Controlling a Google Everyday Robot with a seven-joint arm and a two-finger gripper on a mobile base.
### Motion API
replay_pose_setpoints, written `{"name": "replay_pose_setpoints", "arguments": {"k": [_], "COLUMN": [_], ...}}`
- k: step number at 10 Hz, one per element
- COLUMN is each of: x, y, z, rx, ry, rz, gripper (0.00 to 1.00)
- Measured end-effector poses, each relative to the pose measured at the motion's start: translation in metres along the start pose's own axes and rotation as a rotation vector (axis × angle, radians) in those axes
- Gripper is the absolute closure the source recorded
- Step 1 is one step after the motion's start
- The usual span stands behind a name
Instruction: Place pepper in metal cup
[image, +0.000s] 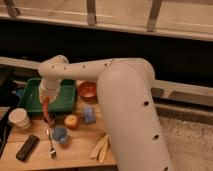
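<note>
gripper (47, 102) holding pepper (46, 111), white cup (20, 118) beside

wooden table (75, 152), green tray (30, 105), remote (27, 147), fork (51, 145)

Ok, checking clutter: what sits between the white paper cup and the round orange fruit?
The pepper hangs there from the gripper, just in front of the green tray, in the camera view.

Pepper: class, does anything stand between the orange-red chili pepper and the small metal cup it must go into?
Nothing visible does. The gripper, at the green tray's front edge, holds the long orange-red chili pepper hanging just above the small silver metal cup. The white paper cup stands off to the side.
</note>
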Motion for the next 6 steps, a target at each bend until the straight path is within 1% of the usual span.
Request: {"name": "replay_pose_setpoints", "arguments": {"k": [3, 4, 6], "x": [-0.01, -0.012, -0.01], "y": [-0.015, -0.019, -0.021], "z": [0.004, 0.005, 0.011], "rx": [0.037, 0.039, 0.033], "ry": [0.008, 0.008, 0.007], "rz": [0.008, 0.013, 0.031], "gripper": [0.61, 0.53, 0.33]}}
